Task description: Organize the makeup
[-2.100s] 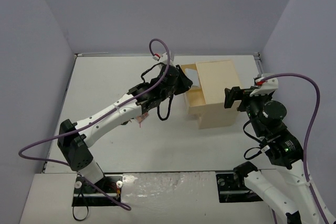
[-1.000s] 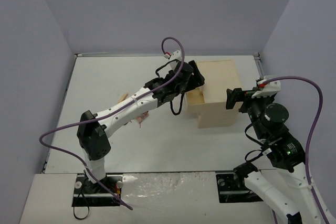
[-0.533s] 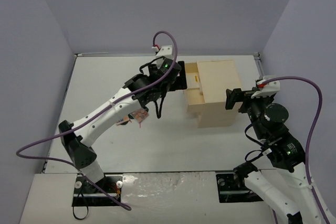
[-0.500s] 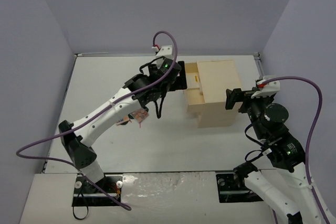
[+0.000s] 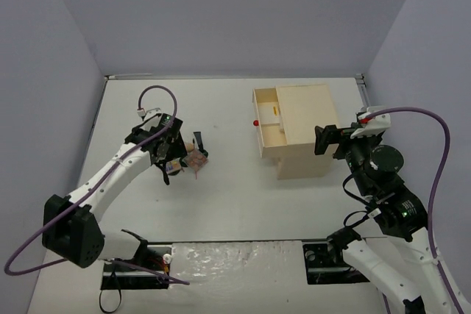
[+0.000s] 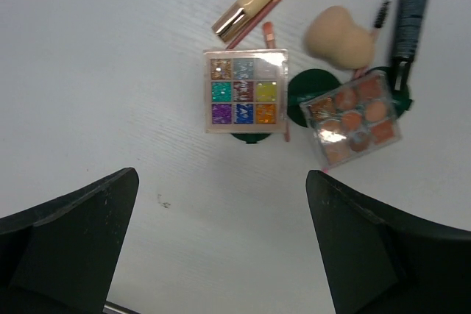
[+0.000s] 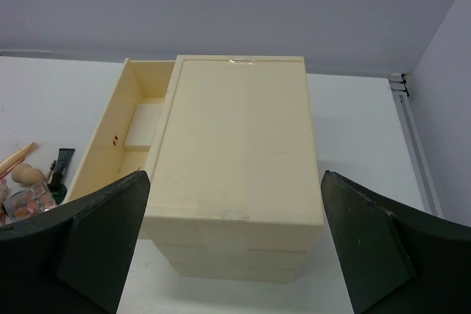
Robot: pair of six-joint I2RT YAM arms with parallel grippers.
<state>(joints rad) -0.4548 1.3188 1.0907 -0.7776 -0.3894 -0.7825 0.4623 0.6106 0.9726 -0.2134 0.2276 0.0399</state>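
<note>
A white table (image 5: 221,196) sat between lavender walls (image 5: 243,20). The left arm hung over the makeup (image 6: 246,91), clustered on the table's left half, with the left gripper (image 6: 221,182) spread wide and empty. The right gripper (image 7: 234,178), also spread, faced the drawer box (image 7: 235,130).

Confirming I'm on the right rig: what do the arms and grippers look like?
The left arm and right arm have white links and black joints. A purple cable trails from each. The left gripper and right gripper have broad black wedge-shaped fingers. A green light glows on the right arm.
</note>
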